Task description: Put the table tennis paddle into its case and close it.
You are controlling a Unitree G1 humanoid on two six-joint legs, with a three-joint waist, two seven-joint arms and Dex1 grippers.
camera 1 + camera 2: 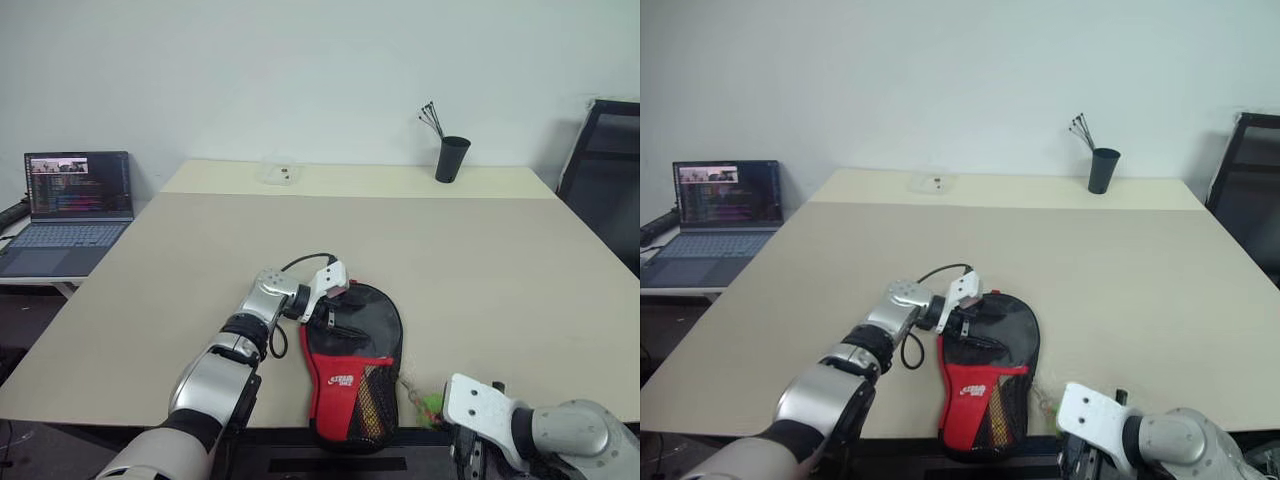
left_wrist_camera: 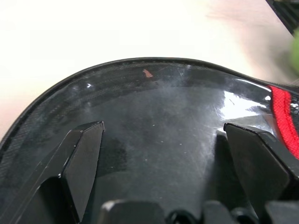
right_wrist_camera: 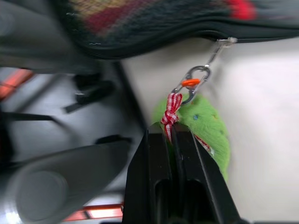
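Observation:
The case [image 1: 352, 365] lies flat near the table's front edge. It is black with a red panel, a white logo and a mesh pocket, and its narrow end reaches the edge. The table tennis paddle is hidden. My left gripper [image 1: 338, 303] is open at the round end's left rim, its fingers [image 2: 81, 163] spread over the glossy black surface [image 2: 159, 112]. My right gripper [image 3: 169, 133] is off the case's lower right corner. It is shut on the checked ribbon of the green tag [image 3: 208, 126], which a small clip [image 3: 192, 81] links to the zip pull.
An open laptop [image 1: 75, 205] sits on a side table at the left. A black cup with sticks [image 1: 451, 158] and a small clear box [image 1: 278, 172] stand at the table's far edge. A black chair [image 1: 610, 170] is at the right.

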